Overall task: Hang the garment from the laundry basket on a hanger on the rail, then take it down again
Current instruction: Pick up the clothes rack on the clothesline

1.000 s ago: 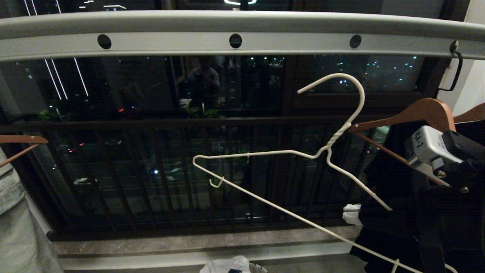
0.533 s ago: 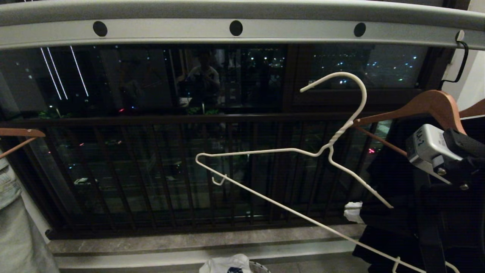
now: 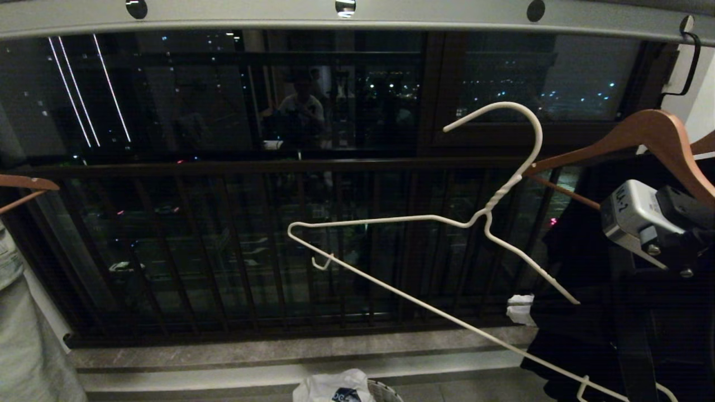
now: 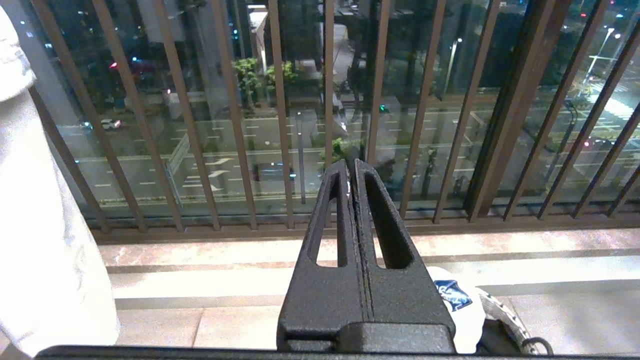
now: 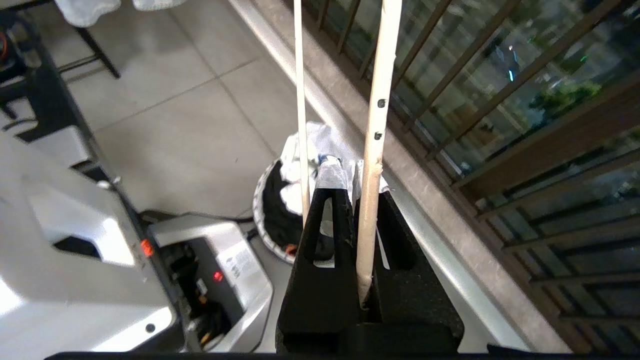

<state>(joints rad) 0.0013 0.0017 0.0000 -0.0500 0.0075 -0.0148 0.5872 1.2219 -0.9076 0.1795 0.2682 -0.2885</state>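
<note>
The white wire hanger (image 3: pixel 491 204) hangs tilted in mid-air below the pale grey rail (image 3: pixel 447 17), its hook (image 3: pixel 528 120) clear of the bar. My right gripper (image 5: pixel 356 195) is shut on one of the hanger's wires (image 5: pixel 372 150); in the head view that arm's wrist (image 3: pixel 642 223) and white-taped fingertips show, at the right. The white garment (image 3: pixel 335 391) with its blue graphic lies in the laundry basket (image 3: pixel 388 392) on the floor, also seen under the right gripper as garment (image 5: pixel 312 145) and basket (image 5: pixel 262 200). My left gripper (image 4: pixel 350 165) is shut and empty, parked facing the railing.
Brown wooden hangers (image 3: pixel 648 131) with a black garment (image 3: pixel 586 335) hang at the right, another wooden hanger (image 3: pixel 22 187) with pale cloth (image 3: pixel 22 335) at the left. The dark balcony railing (image 3: pixel 279 223) and a stone sill (image 3: pixel 279 352) lie ahead. My base (image 5: pixel 100 250) stands beside the basket.
The whole head view has sunk: the rail has slid up to the picture's top edge and more of the basket shows. The hanger keeps its place in the view, still held.
</note>
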